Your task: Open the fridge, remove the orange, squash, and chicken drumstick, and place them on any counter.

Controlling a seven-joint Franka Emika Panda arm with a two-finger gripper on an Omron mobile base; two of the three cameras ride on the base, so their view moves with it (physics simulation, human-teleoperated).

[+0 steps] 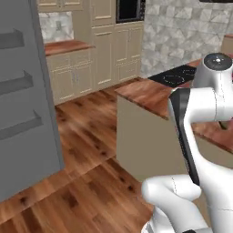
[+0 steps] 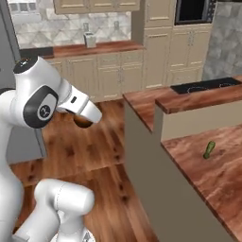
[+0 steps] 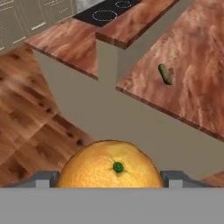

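Hand view shows the end effector (image 3: pixel 110 181) gripping the orange (image 3: pixel 109 166) above the floor, short of the bench (image 3: pixel 192 92) where the squash (image 3: pixel 165 74) lies. Next, carry it over and release.

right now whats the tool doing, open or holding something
tool: closed on the orange, which sits between its fingers as it hangs over the floor, short of the counter.
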